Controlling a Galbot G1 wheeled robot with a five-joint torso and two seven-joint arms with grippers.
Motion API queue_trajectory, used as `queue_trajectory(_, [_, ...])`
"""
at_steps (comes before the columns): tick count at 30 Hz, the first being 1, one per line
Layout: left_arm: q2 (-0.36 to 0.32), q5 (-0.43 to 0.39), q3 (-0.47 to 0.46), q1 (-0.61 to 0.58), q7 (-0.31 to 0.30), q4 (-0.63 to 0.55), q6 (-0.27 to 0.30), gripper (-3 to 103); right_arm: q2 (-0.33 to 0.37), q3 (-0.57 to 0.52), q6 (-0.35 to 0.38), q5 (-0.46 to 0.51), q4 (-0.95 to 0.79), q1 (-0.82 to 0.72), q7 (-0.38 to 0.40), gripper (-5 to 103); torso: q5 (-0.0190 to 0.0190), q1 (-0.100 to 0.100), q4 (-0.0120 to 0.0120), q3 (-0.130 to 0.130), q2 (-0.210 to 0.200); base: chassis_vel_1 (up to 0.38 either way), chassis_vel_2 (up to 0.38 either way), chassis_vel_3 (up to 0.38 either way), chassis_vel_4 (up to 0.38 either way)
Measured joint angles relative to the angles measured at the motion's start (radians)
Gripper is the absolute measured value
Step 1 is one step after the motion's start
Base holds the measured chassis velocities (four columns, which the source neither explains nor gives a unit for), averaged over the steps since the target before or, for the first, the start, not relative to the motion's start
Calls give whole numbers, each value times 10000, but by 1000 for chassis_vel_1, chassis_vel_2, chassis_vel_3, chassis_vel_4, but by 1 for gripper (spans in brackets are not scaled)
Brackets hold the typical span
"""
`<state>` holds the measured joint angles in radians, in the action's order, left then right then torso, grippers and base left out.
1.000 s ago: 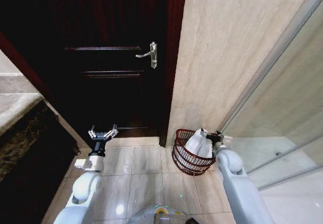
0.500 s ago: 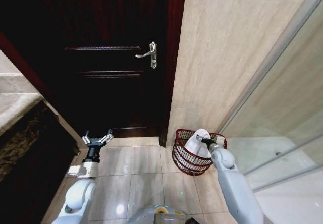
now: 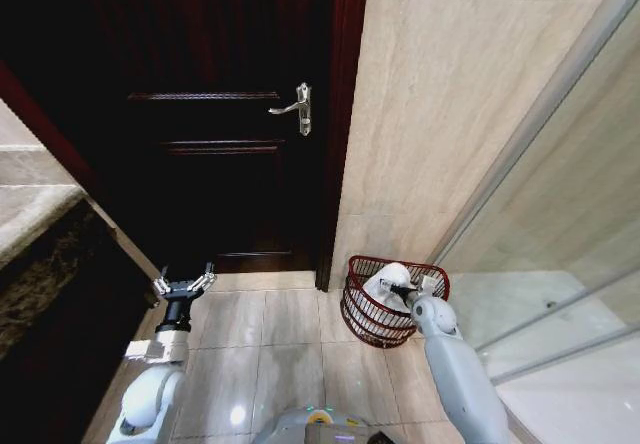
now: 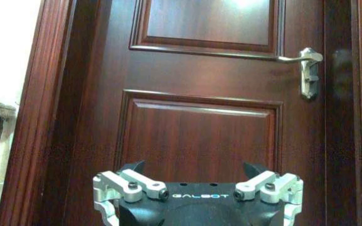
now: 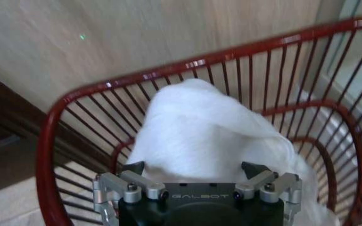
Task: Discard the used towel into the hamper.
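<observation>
The white used towel lies bunched inside the hamper, a round reddish-brown wire basket on the floor against the tiled wall. In the right wrist view the towel rises in a heap within the hamper's red bars. My right gripper hovers at the hamper's near rim, just above the towel. Its fingers stand wide apart, so the right gripper is open, with the towel just beyond the fingertips. My left gripper stands open and holds nothing, low in front of the dark door; the left gripper faces the door panel.
A dark wooden door with a silver lever handle fills the wall ahead. A glass shower partition runs along the right. A dark stone counter stands at the left. Beige floor tiles lie between.
The towel has sunk from being heaped up higher in the hamper to resting lower inside it. My right arm has lowered toward the towel. My left arm has lowered and shifted left.
</observation>
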<state>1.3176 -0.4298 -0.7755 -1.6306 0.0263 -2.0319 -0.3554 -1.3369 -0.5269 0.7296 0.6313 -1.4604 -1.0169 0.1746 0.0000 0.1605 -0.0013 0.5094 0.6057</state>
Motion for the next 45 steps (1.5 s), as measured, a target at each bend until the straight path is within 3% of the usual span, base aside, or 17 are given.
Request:
queue_trajectory(8, [8,-28,79,124,8,128,-23,100,114,28,-234,-330,-843,-204,687,100,-1,0,1,0,0,0,0,0,0])
queue_trajectory(14, [18,-5,173,190,21,301,-115,100,290,146,-1275,-1603,-2086,-687,546,100,-2,-1,-3,0,0,0,0,0,0])
queue_trajectory(20, [60,12,193,201,28,311,-129,100,348,419,-1294,-1959,-2080,-324,521,100,-3,-1,0,0,0,0,0,0,0])
queue_trajectory(28, [59,-67,-16,128,27,321,-217,100,88,1016,-645,-1725,310,1251,386,100,0,0,1,1,0,0,0,0,0])
queue_trajectory(30, [43,-141,-94,131,26,360,-270,100,24,1108,-333,-1760,1359,1830,-7,100,0,0,0,1,0,0,0,0,0])
queue_trajectory(36, [96,-148,-93,114,26,395,-387,100,-106,1090,-257,-1915,1922,1941,-191,100,-1,0,-1,0,0,0,0,0,0])
queue_trajectory(45, [59,-307,-241,-70,49,361,-608,100,-178,957,-148,-3033,2685,1658,-212,100,0,0,0,0,0,0,0,0,0])
